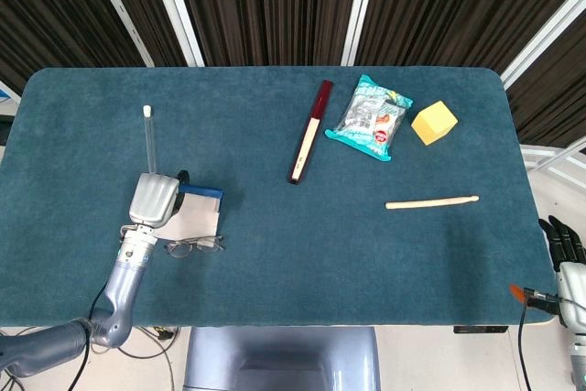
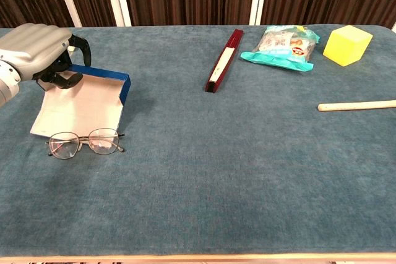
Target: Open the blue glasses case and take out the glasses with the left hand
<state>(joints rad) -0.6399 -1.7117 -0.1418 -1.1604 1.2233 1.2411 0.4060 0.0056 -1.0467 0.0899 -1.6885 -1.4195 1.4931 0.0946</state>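
The blue glasses case [image 1: 203, 193] [image 2: 124, 87] lies open at the table's left, its pale lining facing up. My left hand [image 1: 154, 199] [image 2: 34, 51] grips the case's far left edge, fingers curled over the rim. The wire-framed glasses [image 1: 194, 245] [image 2: 83, 143] lie on the cloth just in front of the case's near edge, outside it and untouched by the hand. My right hand [image 1: 568, 254] hangs beyond the table's right front corner, holding nothing, fingers spread; the chest view does not show it.
A dark red long box [image 1: 309, 130] [image 2: 224, 60] lies mid-table. A snack bag [image 1: 370, 116] [image 2: 281, 46] and a yellow cube [image 1: 433, 122] [image 2: 347, 44] sit at the back right. A wooden stick [image 1: 430, 201] [image 2: 356, 106] lies right. A thin clear tube [image 1: 148, 139] lies behind my left hand.
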